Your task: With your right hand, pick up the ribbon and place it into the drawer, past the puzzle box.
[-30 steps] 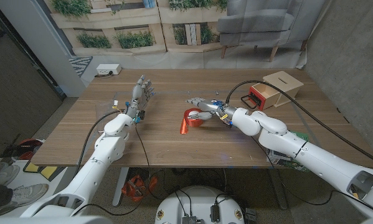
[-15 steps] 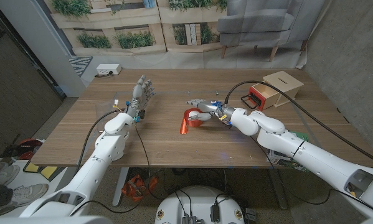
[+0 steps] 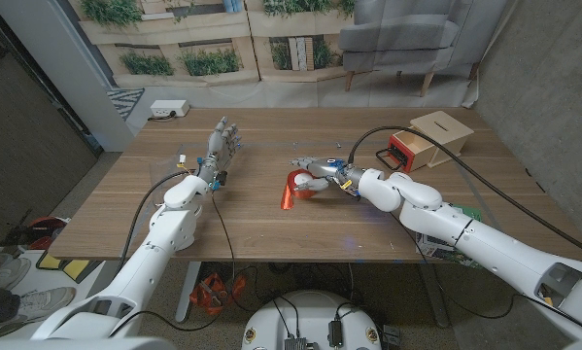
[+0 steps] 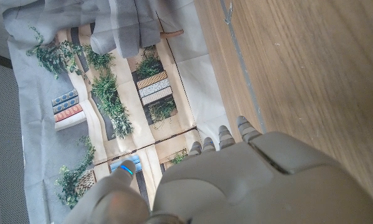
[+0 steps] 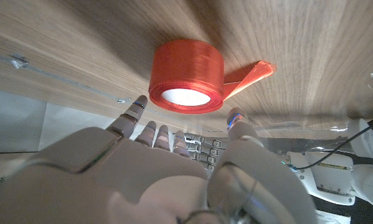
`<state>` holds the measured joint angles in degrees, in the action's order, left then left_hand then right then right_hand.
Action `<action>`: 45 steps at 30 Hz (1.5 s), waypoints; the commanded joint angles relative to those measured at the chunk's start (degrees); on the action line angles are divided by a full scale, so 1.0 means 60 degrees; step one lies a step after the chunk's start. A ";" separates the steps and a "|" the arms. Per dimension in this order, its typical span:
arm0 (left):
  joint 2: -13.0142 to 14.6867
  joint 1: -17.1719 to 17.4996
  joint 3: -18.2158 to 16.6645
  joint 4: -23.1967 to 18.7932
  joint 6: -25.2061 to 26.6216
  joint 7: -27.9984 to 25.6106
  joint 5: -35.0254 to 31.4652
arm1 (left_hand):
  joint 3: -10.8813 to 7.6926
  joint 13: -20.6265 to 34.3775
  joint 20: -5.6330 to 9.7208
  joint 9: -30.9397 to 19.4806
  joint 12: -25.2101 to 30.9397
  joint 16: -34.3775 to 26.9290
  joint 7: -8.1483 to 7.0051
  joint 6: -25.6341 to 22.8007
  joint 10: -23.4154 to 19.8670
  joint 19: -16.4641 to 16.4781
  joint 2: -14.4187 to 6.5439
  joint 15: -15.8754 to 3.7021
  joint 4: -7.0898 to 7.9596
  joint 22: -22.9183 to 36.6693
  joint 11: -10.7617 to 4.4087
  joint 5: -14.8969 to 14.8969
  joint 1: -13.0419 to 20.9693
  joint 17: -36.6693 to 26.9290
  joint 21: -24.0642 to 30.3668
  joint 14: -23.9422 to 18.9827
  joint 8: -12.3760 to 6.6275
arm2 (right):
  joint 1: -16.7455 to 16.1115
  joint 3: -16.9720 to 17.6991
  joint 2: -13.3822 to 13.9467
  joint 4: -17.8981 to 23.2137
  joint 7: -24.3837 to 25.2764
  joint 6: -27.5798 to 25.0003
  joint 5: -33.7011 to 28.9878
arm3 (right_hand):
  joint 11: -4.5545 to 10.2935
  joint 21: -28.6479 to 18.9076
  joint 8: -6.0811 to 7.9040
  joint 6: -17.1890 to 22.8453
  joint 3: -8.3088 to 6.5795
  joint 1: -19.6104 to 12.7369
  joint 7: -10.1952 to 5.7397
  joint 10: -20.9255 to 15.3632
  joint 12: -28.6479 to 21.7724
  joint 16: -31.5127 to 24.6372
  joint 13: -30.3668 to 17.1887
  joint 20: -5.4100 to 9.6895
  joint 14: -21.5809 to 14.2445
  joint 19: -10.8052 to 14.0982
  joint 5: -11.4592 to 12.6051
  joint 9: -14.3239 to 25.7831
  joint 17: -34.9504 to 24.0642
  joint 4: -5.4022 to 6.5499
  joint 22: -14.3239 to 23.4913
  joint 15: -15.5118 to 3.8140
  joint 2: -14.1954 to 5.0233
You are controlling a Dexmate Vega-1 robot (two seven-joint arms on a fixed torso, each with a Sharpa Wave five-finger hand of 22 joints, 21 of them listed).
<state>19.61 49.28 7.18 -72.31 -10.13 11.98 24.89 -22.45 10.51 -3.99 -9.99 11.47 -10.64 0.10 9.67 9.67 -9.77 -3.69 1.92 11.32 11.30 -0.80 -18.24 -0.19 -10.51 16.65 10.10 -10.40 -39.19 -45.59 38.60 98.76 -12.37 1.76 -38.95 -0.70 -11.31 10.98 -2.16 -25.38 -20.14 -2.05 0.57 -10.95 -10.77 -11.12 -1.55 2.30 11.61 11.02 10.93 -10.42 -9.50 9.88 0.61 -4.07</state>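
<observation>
the left hand (image 3: 222, 144) stands upright on the wooden surface (image 3: 252, 219), well to the left of the ribbon (image 3: 294, 187), its fingers (image 3: 226, 131) spread apart and holding nothing. in the left wrist view that hand (image 4: 248, 180) shows against the plant-covered backdrop, with bare wood to the right.

the ribbon, a red roll with a loose tail, lies on the surface near its middle, the tail trailing toward the robot. the right hand (image 3: 317, 171) reaches in from the ribbon's right, its fingers (image 3: 303, 160) apart around the roll. in the right wrist view the ribbon (image 5: 186, 76) rests on the wood just past the fingers (image 5: 134, 114), one fingertip at each side of the roll; i cannot tell whether they touch it, and it is not lifted.

well to the right of the ribbon, beyond the right arm, stands the drawer (image 3: 412, 148), a small wooden box with a red front. near the front edge, under the right arm, lies the puzzle box (image 3: 442, 129), a green printed box.
</observation>
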 commanded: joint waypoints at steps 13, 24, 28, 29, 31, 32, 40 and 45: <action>0.0031 0.0161 -0.0092 -0.0202 0.0041 -0.0086 -0.0003 | 0.0020 0.0037 -0.0017 -0.0044 0.0030 -0.0041 -0.0033 0.1120 0.1506 -0.0396 -0.1128 0.0061 -0.0010 0.0029 0.0077 -0.0036 0.0017 -0.0027 -0.0031 0.1584 -0.0043 | 0.0114 -0.0304 -0.0126 -0.0018 -0.0304 -0.0085 -0.0651 | 0.0076 -0.0071 -0.0004 -0.0411 -0.0152 -0.0661 -0.0035 0.0314 0.0057 -0.0015 -0.0025 -0.0084 0.0028 0.0277 0.0026 0.0031 0.0004 -0.0192 0.0012 0.0052 0.0087; 0.0065 0.0255 -0.0114 -0.0321 0.0042 -0.0139 0.0035 | 0.0024 0.0037 -0.0022 -0.0044 0.0030 -0.0041 -0.0039 0.1112 0.1508 -0.0402 -0.1126 0.0062 -0.0010 0.0029 0.0065 -0.0037 0.0016 -0.0027 -0.0040 0.1581 -0.0044 | 0.0169 -0.0340 -0.0195 -0.0167 -0.0291 -0.0032 -0.0751 | 0.0075 -0.0172 0.0118 -0.0300 -0.0313 -0.1251 -0.0089 0.0183 -0.0044 -0.0117 -0.0023 -0.0104 -0.0347 0.0707 0.0053 0.0038 0.0003 -0.0179 0.0012 0.0008 0.0103; 0.0077 0.0268 -0.0109 -0.0339 0.0051 -0.0150 0.0040 | 0.0027 0.0037 -0.0032 -0.0044 0.0029 -0.0040 -0.0044 0.1105 0.1510 -0.0405 -0.1126 0.0062 -0.0010 0.0030 0.0072 -0.0038 0.0016 -0.0027 -0.0044 0.1585 -0.0046 | 0.0184 -0.0380 -0.0219 -0.0208 -0.0275 -0.0084 -0.0874 | 0.0052 -0.0263 0.0138 -0.0299 -0.0421 -0.1594 -0.0096 0.0168 -0.0060 -0.0142 -0.0022 -0.0148 -0.0520 0.1074 0.0064 0.0041 0.0003 -0.0174 0.0012 -0.0041 0.0047; 0.0077 0.0268 -0.0107 -0.0337 0.0050 -0.0151 0.0041 | 0.0027 0.0037 -0.0029 -0.0044 0.0032 -0.0039 -0.0043 0.1106 0.1504 -0.0401 -0.1126 0.0058 -0.0009 0.0030 0.0064 -0.0038 0.0016 -0.0027 -0.0043 0.1587 -0.0046 | 0.0196 -0.0400 -0.0218 -0.0214 -0.0273 -0.0092 -0.0932 | 0.0056 -0.0272 0.0143 -0.0296 -0.0449 -0.1694 -0.0093 0.0136 -0.0075 -0.0140 -0.0021 -0.0148 -0.0550 0.1141 0.0067 0.0041 0.0004 -0.0178 0.0011 -0.0051 0.0041; 0.0077 0.0267 -0.0101 -0.0336 0.0048 -0.0155 0.0041 | 0.0028 0.0037 -0.0035 -0.0044 0.0030 -0.0039 -0.0044 0.1105 0.1508 -0.0400 -0.1126 0.0058 -0.0009 0.0030 0.0053 -0.0038 0.0016 -0.0028 -0.0044 0.1587 -0.0046 | 0.0201 -0.0429 -0.0223 -0.0207 -0.0295 -0.0160 -0.1041 | 0.0057 -0.0295 0.0147 -0.0308 -0.0505 -0.1872 -0.0155 0.0137 -0.0075 -0.0126 -0.0020 -0.0144 -0.0569 0.1272 0.0080 0.0041 0.0005 -0.0194 0.0009 -0.0056 0.0020; 0.0077 0.0266 -0.0098 -0.0336 0.0051 -0.0149 0.0046 | 0.0028 0.0037 -0.0039 -0.0044 0.0032 -0.0040 -0.0048 0.1106 0.1504 -0.0410 -0.1125 0.0062 -0.0009 0.0030 0.0033 -0.0038 0.0015 -0.0028 -0.0049 0.1586 -0.0045 | 0.0202 -0.0443 -0.0224 -0.0214 -0.0285 -0.0175 -0.1090 | 0.0072 -0.0313 0.0149 -0.0318 -0.0536 -0.1977 -0.0174 0.0142 -0.0074 -0.0125 -0.0020 -0.0142 -0.0596 0.1360 0.0086 0.0041 0.0005 -0.0204 0.0009 -0.0061 0.0015; 0.0068 0.0233 -0.0070 -0.0318 0.0057 -0.0163 0.0038 | 0.0033 0.0037 -0.0028 -0.0044 0.0027 -0.0036 -0.0057 0.1094 0.1517 -0.0405 -0.1124 0.0059 -0.0010 0.0030 0.0064 -0.0039 0.0015 -0.0027 -0.0053 0.1594 -0.0047 | 0.0057 -0.0407 -0.0197 -0.0291 0.0380 -0.0063 -0.1337 | 0.0267 -0.0716 0.0557 0.0793 -0.0635 -0.3927 -0.0408 -0.0757 -0.0379 -0.0388 -0.0021 0.0276 -0.2064 0.3315 0.0148 0.0068 -0.0072 -0.0101 0.0059 -0.0503 0.0191; 0.0057 0.0204 -0.0052 -0.0283 0.0031 -0.0160 0.0021 | 0.0035 0.0037 -0.0030 -0.0044 0.0037 -0.0040 -0.0065 0.1085 0.1493 -0.0399 -0.1124 0.0059 -0.0010 0.0030 0.0091 -0.0040 0.0015 -0.0027 -0.0054 0.1586 -0.0049 | 0.0035 -0.0401 -0.0205 -0.0332 0.0582 -0.0035 -0.1476 | 0.0205 -0.1256 0.0945 0.2270 -0.0308 -0.4975 -0.0321 -0.1825 -0.0651 -0.0868 -0.0048 0.0835 -0.3708 0.4984 0.0294 0.0082 -0.0313 -0.0073 0.0128 -0.1161 0.0223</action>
<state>20.00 50.72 6.60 -74.19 -9.86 11.10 25.09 -22.45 10.51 -3.99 -9.99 11.47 -10.64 -0.12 9.90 9.89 -9.77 -3.69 1.92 11.32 11.30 -0.58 -18.24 -0.19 -10.51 16.65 10.10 -10.40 -38.37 -48.02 37.38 97.38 -12.49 1.12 -45.72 0.90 -17.32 15.52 7.58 -28.11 -47.00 -4.29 -7.38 -13.88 -14.37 -11.12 1.93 -15.81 37.62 12.02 11.11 -11.32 -10.19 10.03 -2.20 -2.03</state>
